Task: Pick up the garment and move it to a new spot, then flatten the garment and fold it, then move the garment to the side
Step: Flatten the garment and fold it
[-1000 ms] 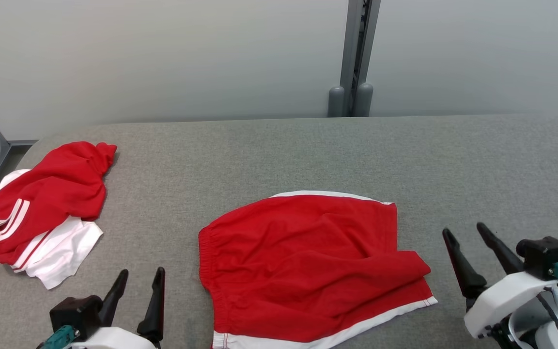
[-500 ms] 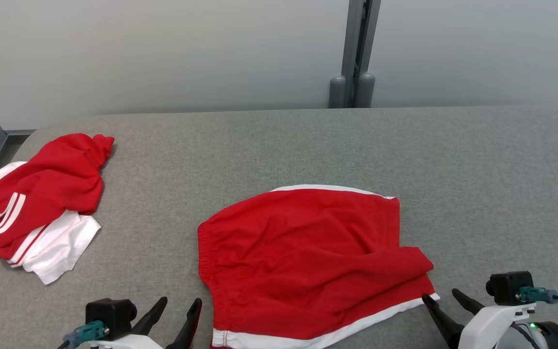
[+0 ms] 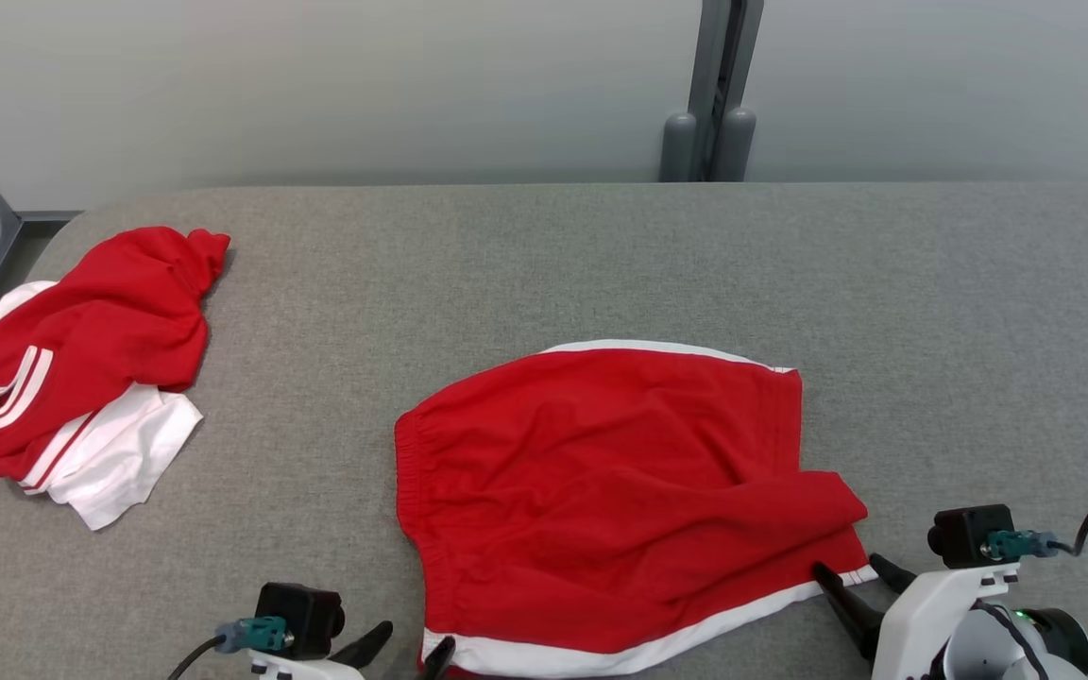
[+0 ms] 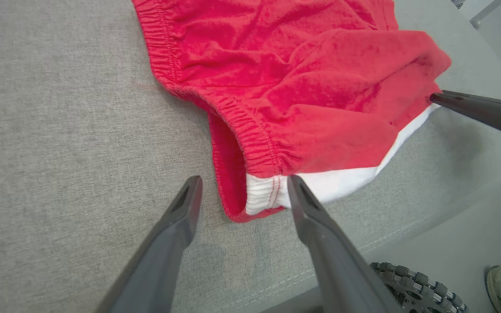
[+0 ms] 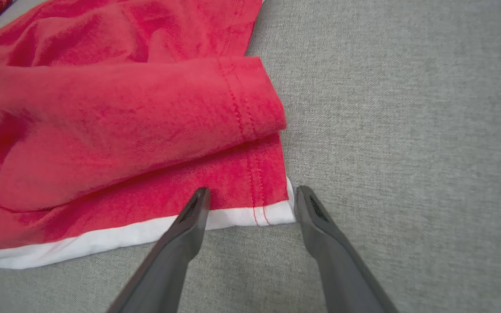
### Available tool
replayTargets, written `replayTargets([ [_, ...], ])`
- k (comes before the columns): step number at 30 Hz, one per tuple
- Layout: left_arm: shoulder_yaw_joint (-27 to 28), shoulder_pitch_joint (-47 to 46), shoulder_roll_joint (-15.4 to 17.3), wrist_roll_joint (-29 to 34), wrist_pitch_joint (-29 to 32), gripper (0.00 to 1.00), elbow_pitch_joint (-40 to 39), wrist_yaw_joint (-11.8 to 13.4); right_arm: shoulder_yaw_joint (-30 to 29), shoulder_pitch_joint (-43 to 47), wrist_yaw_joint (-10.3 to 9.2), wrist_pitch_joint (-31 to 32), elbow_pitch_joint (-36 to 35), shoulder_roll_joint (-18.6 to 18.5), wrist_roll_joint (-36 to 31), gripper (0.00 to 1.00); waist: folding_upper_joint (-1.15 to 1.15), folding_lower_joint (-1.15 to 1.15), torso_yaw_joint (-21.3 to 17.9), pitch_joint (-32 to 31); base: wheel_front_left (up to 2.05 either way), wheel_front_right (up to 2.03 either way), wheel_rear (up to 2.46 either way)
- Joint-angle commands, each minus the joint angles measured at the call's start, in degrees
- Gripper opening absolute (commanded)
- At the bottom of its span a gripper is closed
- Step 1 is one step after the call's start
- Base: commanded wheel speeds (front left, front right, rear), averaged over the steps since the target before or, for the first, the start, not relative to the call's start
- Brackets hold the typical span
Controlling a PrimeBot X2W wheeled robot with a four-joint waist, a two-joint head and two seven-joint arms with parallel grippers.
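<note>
The red shorts (image 3: pixel 620 491) lie spread on the grey bench (image 3: pixel 544 264) near its front edge, with the elastic waistband toward the robot's left and the white side band along the front. The left gripper (image 4: pixel 244 180) is low at the waistband's front corner, jaws spread either side of the white corner (contact cannot be confirmed). The right gripper (image 5: pixel 252 190) is at the opposite front corner, jaws spread astride the white band, pinching nothing. A crumpled red-and-white garment pile (image 3: pixel 81 378) lies well apart at the left
</note>
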Motion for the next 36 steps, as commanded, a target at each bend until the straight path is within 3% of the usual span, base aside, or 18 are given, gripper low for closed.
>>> replayTargets([
  [1, -0.1, -1.0, 0.4, 0.0, 0.2, 1.0, 0.7, -0.4, 0.3, -0.7, 0.01, 0.0, 0.5, -0.2, 0.1, 1.0, 0.0, 0.0, 0.1, 0.4, 0.0, 0.0, 0.0],
  [17, -2.3, -3.4, 0.0, -2.4, 0.7, 1.0, 5.9, -2.8, 3.8, -3.2, 0.01, -0.5, 5.8, 0.5, 2.6, 1.0, 0.0, 0.0, 0.1, 1.3, 0.0, 0.0, 0.0],
  [18, -2.4, -3.5, 0.0, -2.4, 0.7, 0.93, 6.1, -2.9, 3.9, -3.3, 0.01, -0.5, 5.9, 0.5, 2.7, 1.0, 0.0, 0.0, 0.1, 1.3, 0.0, 0.0, 0.0],
  [19, -2.4, -3.6, 0.0, -2.5, 0.7, 0.78, 6.2, -2.9, 4.0, -3.4, 0.01, -0.5, 6.2, 0.5, 3.0, 1.0, 0.0, 0.0, 0.1, 1.4, 0.0, 0.0, 0.0],
  [20, -2.5, -3.8, 0.0, -2.5, 0.6, 0.5, 6.3, -2.9, 4.1, -3.4, 0.01, -0.5, 6.3, 0.5, 3.2, 0.91, 0.0, 0.0, 0.1, 1.4, 0.0, 0.0, 0.0],
  [21, -2.6, -3.9, 0.1, -2.6, 0.6, 0.39, 6.4, -3.1, 4.3, -3.5, 0.01, -0.6, 6.5, 0.5, 3.3, 0.62, 0.0, 0.0, 0.1, 1.4, 0.0, 0.0, 0.0],
  [22, -2.6, -4.0, 0.1, -2.7, 0.5, 0.2, 6.5, -3.2, 4.4, -3.5, 0.02, -0.6, 6.6, 0.5, 3.3, 0.44, 0.0, 0.0, 0.1, 1.3, 0.0, 0.0, 0.0],
  [23, -2.7, -4.0, 0.2, -2.8, 0.4, 0.01, 6.6, -3.3, 4.6, -3.5, 0.03, -0.7, 6.7, 0.5, 3.5, 0.33, 0.0, 0.0, 0.1, 1.3, 0.0, 0.0, 0.0],
  [24, -2.8, -3.9, 0.3, -2.8, 0.3, 0.0, 6.7, -3.3, 4.8, -3.6, 0.03, -0.8, 6.7, 0.6, 3.7, 0.12, 0.0, 0.0, 0.1, 1.2, 0.0, 0.0, 0.0],
  [25, -2.9, -3.8, 0.3, -2.9, 0.3, 0.0, 6.8, -3.4, 4.9, -3.7, 0.02, -1.0, 6.7, 0.6, 3.6, 0.04, 0.0, 0.0, 0.1, 1.1, 0.0, 0.0, 0.0],
  [26, -2.9, -3.9, 0.4, -2.9, 0.2, 0.0, 6.8, -3.5, 5.0, -3.7, 0.02, -1.2, 6.6, 0.5, 3.8, 0.0, 0.0, 0.0, 0.1, 1.0, 0.0, 0.0, 0.0],
  [36, -2.2, -1.7, 0.6, -5.8, 0.2, 0.0, 3.2, -3.8, 4.4, -2.6, 0.02, -1.8, 3.2, -0.4, 6.8, 0.0, 0.0, 0.0, -0.1, -1.4, 0.0, 0.0, 0.0],
])
